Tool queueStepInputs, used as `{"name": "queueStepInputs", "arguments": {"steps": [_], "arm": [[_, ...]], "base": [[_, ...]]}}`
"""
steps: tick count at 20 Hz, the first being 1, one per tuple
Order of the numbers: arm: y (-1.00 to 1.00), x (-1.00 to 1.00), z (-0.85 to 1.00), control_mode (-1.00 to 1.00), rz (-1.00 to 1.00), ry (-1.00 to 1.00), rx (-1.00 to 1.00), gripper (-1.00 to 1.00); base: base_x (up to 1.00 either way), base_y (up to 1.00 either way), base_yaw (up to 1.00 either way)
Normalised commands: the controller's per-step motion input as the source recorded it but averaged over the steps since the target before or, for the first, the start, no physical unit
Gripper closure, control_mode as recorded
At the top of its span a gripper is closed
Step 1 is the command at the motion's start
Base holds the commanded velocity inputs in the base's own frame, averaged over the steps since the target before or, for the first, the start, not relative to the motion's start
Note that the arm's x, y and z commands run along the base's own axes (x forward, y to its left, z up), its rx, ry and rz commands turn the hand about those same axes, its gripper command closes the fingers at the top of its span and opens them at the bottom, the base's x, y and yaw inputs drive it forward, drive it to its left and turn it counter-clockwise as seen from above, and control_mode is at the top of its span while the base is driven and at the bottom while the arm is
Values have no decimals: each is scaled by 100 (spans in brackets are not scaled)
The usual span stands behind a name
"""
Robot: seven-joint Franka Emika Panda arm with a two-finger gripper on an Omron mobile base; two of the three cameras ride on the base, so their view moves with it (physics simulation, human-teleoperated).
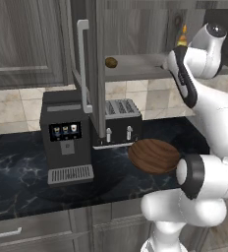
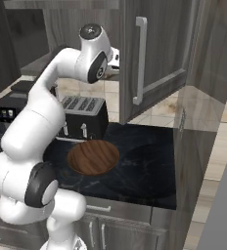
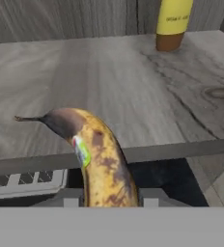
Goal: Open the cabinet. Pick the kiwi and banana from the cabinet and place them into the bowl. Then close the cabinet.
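We count one banana, one kiwi, one wooden bowl and one amber bottle. Our gripper is clamped on the banana, which rises between its two fingertips at the front edge of the cabinet shelf. The kiwi sits on that shelf, well left of the hand. Both cabinet doors stand open. The bowl rests on the black counter, just before the one toaster.
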Motion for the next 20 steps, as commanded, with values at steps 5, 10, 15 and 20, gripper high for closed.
{"name": "queueStepInputs", "arguments": {"steps": [5,10,15,20], "arm": [[63,-100,-24,-100,32,0,-15,100],[32,-60,-21,-100,23,0,-8,100],[11,0,-48,-100,10,11,-9,100],[4,0,-89,-100,8,23,-13,100]], "base": [[0,0,0],[0,0,0],[0,0,0],[0,0,0]]}}
